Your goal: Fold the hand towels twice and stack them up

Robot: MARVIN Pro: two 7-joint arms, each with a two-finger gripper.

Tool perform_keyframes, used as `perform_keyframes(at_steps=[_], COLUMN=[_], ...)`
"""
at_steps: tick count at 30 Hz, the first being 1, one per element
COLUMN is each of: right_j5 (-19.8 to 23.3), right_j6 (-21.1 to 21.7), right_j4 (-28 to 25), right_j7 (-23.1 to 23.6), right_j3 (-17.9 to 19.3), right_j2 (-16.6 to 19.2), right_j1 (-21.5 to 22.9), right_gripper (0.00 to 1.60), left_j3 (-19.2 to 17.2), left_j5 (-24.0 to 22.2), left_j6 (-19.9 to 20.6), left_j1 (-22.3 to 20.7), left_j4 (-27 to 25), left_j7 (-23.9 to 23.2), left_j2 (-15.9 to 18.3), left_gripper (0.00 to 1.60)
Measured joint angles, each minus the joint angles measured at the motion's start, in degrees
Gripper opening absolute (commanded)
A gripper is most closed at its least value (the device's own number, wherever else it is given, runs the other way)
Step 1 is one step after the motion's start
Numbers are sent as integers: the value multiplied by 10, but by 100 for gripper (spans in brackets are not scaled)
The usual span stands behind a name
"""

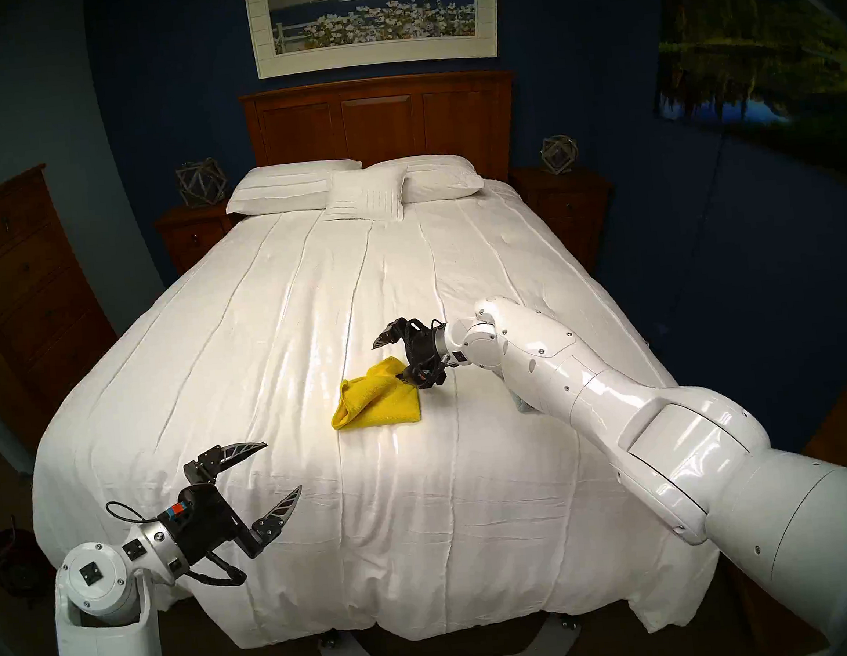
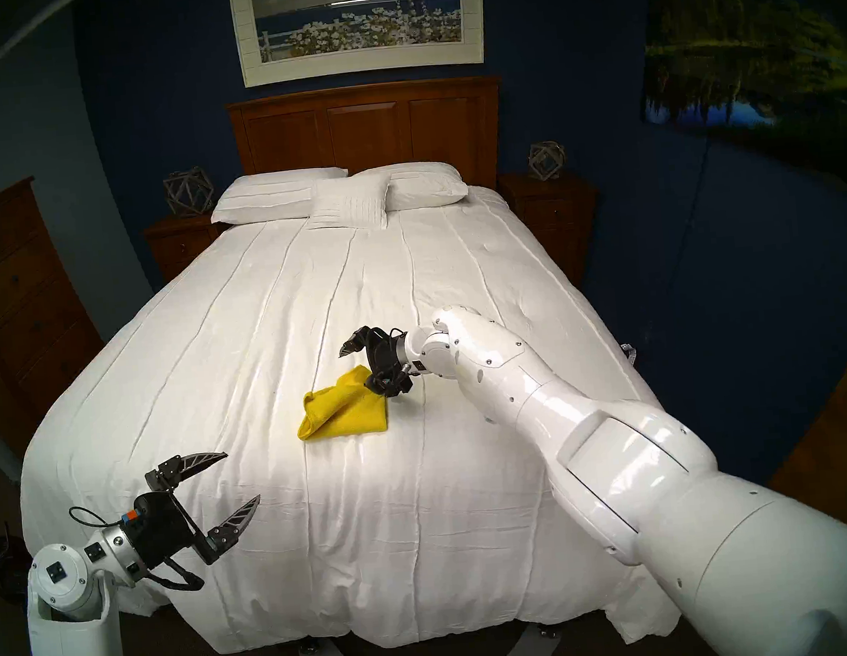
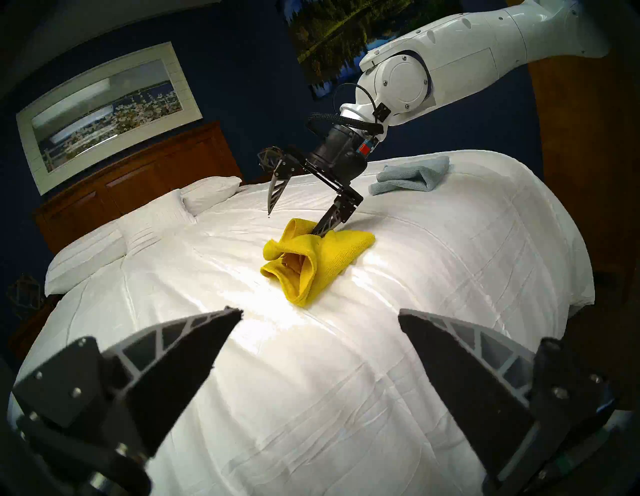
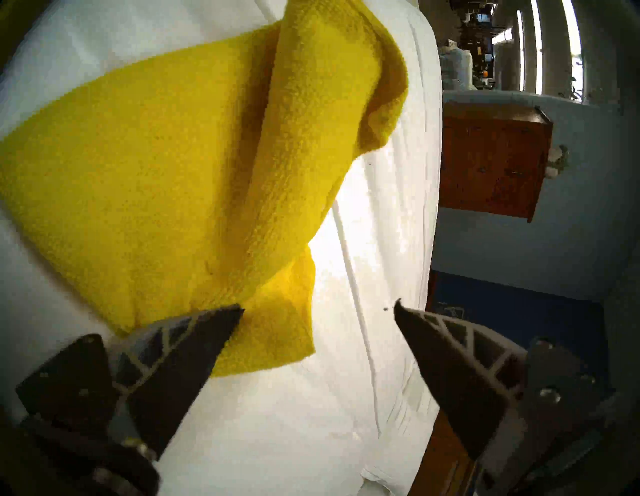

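Note:
The yellow hand towel (image 1: 377,400) (image 2: 342,408) lies loosely folded on the white bedspread (image 1: 307,304), with its left end rolled open (image 3: 298,266). My right gripper (image 1: 388,361) (image 3: 293,223) is open at the towel's far right corner. One finger rests on the cloth (image 4: 156,173) and the other hangs free above the bedspread; nothing is clamped between them (image 4: 318,306). The grey-blue hand towel (image 3: 412,175) lies bunched near the bed's right edge, mostly hidden behind my right arm in the head views. My left gripper (image 1: 283,466) (image 3: 319,311) is open and empty over the near left of the bed.
White pillows (image 1: 363,187) lie against the wooden headboard (image 1: 377,119). Nightstands (image 1: 194,238) stand on both sides of the bed. A tall wooden dresser (image 1: 14,284) is at the left. My right forearm (image 1: 595,386) stretches across the bed's near right part.

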Motion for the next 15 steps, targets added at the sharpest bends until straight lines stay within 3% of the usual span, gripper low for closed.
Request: perform_keyframes(at_steps=[8,15], right_j5=[5,10], right_j6=[-29,-41], right_j4=[-51,-95], right_j7=[-16,0], right_j3=[9,9], right_j2=[17,27], right_j1=[-5,-12], right_gripper=[160,160], left_j3=[0,0], left_j5=[0,0], left_j6=[0,0], left_j1=[0,0], left_j4=[0,0], left_j7=[0,0], left_j2=[0,0], left_gripper=[160,160])
